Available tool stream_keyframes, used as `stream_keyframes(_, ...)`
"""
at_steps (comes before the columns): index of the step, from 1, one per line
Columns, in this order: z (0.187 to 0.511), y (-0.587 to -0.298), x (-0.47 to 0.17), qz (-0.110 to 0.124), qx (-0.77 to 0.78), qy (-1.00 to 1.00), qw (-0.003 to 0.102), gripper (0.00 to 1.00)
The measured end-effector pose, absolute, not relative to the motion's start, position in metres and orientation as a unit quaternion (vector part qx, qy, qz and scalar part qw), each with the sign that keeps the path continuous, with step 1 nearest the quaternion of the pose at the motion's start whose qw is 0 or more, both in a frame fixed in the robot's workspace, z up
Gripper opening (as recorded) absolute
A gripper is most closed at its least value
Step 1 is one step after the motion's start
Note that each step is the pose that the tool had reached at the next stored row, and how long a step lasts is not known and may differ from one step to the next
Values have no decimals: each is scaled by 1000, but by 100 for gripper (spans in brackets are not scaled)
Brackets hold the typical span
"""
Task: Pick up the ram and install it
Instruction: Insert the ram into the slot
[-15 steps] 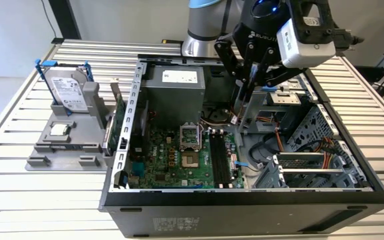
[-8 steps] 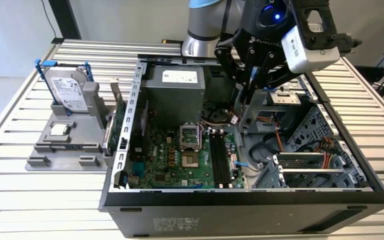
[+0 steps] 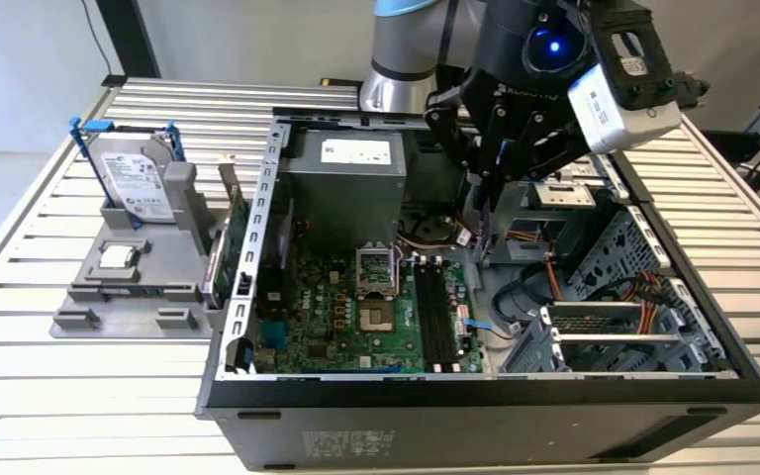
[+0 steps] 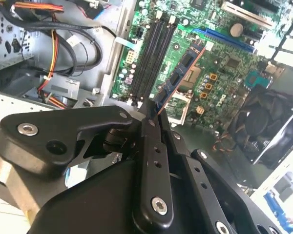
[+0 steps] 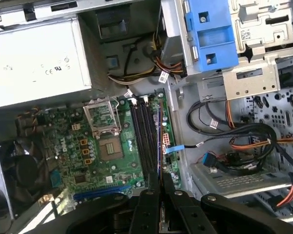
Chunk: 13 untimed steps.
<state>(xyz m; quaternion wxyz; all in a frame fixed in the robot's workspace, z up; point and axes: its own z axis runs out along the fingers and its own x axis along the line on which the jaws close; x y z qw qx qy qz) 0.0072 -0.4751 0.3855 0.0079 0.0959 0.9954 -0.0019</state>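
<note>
My tool is clamped on the ram, whose long edge runs at an angle to the empty memory slots below it.

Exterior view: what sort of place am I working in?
Probably a computer-assembly test bench: an open PC case on a slatted metal table, a grey fixture holding a hard drive beside it, and the pincer gripping the ram over the motherboard.

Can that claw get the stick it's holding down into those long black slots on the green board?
Probably yes. The claw is shut on the ram above the open case, the slots lie bare beneath it, and the cables sit off to one side.
</note>
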Motion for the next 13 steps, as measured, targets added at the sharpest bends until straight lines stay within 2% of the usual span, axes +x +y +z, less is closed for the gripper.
stream_keyframes(13, 375, -475, 10, -1, 1, 1000, 8, 0)
